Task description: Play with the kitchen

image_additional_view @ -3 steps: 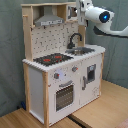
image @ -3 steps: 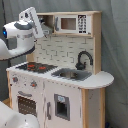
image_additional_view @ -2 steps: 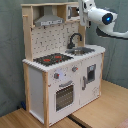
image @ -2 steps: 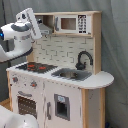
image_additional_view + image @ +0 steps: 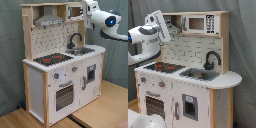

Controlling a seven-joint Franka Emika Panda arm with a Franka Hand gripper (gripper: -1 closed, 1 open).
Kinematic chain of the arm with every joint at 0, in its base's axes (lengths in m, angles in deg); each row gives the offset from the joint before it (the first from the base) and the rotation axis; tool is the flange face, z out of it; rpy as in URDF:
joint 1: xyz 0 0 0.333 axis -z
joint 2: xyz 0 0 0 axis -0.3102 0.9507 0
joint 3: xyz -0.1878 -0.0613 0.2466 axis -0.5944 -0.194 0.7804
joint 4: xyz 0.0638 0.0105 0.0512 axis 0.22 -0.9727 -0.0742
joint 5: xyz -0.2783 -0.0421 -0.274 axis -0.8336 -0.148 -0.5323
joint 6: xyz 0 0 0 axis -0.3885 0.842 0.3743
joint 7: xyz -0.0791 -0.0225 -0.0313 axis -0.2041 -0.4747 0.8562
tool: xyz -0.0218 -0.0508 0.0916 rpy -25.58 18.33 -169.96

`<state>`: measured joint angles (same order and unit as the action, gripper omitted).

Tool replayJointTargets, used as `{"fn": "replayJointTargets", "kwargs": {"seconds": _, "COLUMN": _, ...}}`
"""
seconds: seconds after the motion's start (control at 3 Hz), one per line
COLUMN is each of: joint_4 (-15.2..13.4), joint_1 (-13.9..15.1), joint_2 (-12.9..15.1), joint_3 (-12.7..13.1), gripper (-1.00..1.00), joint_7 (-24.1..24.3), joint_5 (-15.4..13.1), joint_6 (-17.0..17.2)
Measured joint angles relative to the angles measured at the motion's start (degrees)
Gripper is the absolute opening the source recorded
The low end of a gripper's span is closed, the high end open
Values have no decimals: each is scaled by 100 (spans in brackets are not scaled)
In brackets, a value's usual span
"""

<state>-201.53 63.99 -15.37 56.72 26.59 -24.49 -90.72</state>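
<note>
The kitchen [image 5: 190, 75] [image 5: 62, 65] stands on a light wooden floor [image 5: 107, 107] before a grey-green curtain [image 5: 243, 50] [image 5: 10, 55] that fills the background in both exterior views. It is white with light-wood edges. On its counter lies a black hob [image 5: 163, 66] [image 5: 52, 59] with red rings, and just beside it a sink [image 5: 200, 74] [image 5: 82, 50] with a curved black tap [image 5: 211, 59] [image 5: 74, 39] rising behind the basin. A pale back panel [image 5: 188, 50] [image 5: 52, 37] closes the space between counter and top shelf; it looks tiled in the first exterior view and dotted with holes in the second exterior view. Below the hob sits an oven door [image 5: 154, 106] [image 5: 64, 96] with a dark window, and a smaller door [image 5: 189, 106] [image 5: 90, 75] is set under the sink. Up top, a grey hood [image 5: 50, 20] hangs over the hob, and a cabinet [image 5: 198, 23] with a microwave-like front takes the other half.

The arm [image 5: 148, 40] [image 5: 107, 22], white with a blue light on one joint, reaches in at the level of the top shelf, from the first exterior view's left and from the second exterior view's right. The gripper [image 5: 172, 31] [image 5: 86, 12] is up by the hood and upper cabinet, close against the kitchen's top part. Whether it touches the kitchen or holds anything cannot be told, nor can its opening be judged. A white rounded shape [image 5: 140, 121] fills the first exterior view's lower left corner.
</note>
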Motion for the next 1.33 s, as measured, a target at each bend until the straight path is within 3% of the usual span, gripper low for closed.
{"fn": "replayJointTargets", "kwargs": {"seconds": 0.33, "joint_4": -18, "joint_1": 1, "joint_2": -10, "joint_3": -6, "gripper": 100, "joint_7": 1, "joint_5": 0, "joint_6": 1}}
{"fn": "replayJointTargets", "kwargs": {"seconds": 0.67, "joint_4": -54, "joint_1": -8, "joint_2": -369, "joint_3": -67, "gripper": 100, "joint_7": 40, "joint_5": -2, "joint_6": 330}}
{"fn": "replayJointTargets", "kwargs": {"seconds": 1.0, "joint_4": -64, "joint_1": -67, "joint_2": -625, "joint_3": 51, "gripper": 100, "joint_7": 287, "joint_5": 11, "joint_6": 767}}
{"fn": "replayJointTargets", "kwargs": {"seconds": 1.33, "joint_4": -64, "joint_1": -196, "joint_2": -770, "joint_3": 153, "gripper": 100, "joint_7": 770, "joint_5": 35, "joint_6": 1033}}
